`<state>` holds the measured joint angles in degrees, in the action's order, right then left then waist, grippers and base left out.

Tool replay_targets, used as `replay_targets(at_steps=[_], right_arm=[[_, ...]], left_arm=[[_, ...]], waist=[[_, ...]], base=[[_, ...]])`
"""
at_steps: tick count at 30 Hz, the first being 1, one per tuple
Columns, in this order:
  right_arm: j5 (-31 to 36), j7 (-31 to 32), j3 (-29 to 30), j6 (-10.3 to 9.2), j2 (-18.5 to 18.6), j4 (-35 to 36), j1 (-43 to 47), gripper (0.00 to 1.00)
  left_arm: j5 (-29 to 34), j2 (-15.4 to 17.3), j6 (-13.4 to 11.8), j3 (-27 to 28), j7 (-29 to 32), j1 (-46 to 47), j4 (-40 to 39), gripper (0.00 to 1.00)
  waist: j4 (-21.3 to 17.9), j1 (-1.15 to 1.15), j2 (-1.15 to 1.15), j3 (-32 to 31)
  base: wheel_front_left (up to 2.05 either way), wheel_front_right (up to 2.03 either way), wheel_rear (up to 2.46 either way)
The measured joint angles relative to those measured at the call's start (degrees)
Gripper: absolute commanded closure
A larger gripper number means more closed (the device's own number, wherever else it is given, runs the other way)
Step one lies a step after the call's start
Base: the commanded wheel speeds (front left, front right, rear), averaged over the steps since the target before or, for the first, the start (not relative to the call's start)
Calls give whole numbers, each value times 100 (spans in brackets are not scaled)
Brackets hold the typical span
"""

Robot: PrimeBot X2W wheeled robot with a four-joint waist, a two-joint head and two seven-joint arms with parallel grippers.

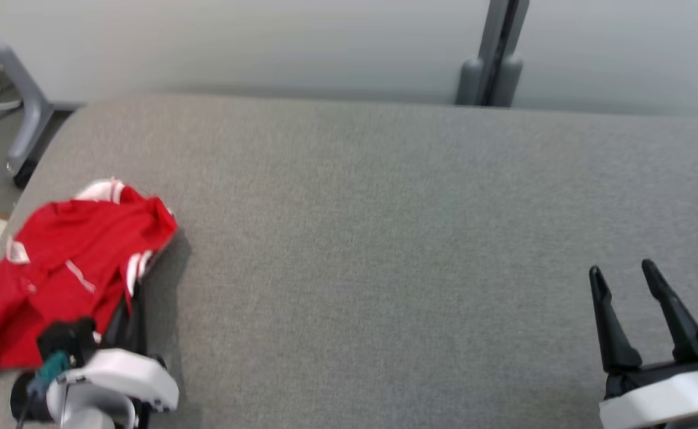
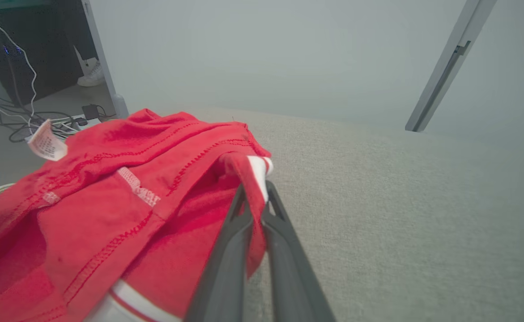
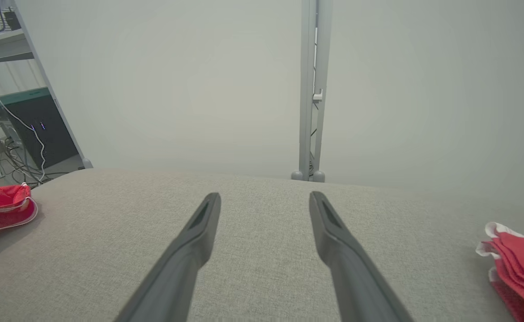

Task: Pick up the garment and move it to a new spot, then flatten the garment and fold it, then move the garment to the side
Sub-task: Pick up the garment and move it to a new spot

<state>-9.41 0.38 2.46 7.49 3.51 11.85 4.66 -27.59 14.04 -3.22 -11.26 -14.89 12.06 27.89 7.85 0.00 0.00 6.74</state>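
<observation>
A crumpled red garment (image 1: 68,268) with white stripes lies at the left edge of the grey padded table (image 1: 384,238). My left gripper (image 1: 136,285) comes in from the lower left at the garment's right edge, its fingertips covered by cloth. In the left wrist view the left gripper (image 2: 256,188) is shut on a fold of the red garment (image 2: 123,197) with white trim. My right gripper (image 1: 623,271) stands open at the lower right with nothing between its fingers. The right wrist view shows the right gripper (image 3: 265,197) open above bare table, with the garment (image 3: 0,208) far to the left.
A grey post (image 1: 495,59) stands behind the table's far edge, and a grey frame leg (image 1: 24,113) at the far left. Cables and a dark box (image 2: 20,67) sit on the floor beyond the left edge. A folded red cloth (image 3: 519,264) lies at the right.
</observation>
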Motion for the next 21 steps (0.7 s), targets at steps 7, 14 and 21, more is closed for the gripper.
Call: replay_targets(at_steps=[7, 14, 21], right_arm=[[-91, -130, -18, 0, -8, -241, 318, 0], [-165, -152, -15, 0, -13, -315, 412, 0], [-225, -177, -45, 0, -22, -320, 371, 0]], left_arm=[[21, 111, -415, -73, 524, -1138, -1311, 100], [26, 121, -642, -152, 792, -1663, -2220, 100], [98, 67, -577, -372, 815, -1460, -2476, 100]], waist=[[-248, 0, 0, -611], [-613, 0, 0, -770], [-1024, 0, 0, -717]], base=[[0, 0, 0], [0, 0, 0], [0, 0, 0]])
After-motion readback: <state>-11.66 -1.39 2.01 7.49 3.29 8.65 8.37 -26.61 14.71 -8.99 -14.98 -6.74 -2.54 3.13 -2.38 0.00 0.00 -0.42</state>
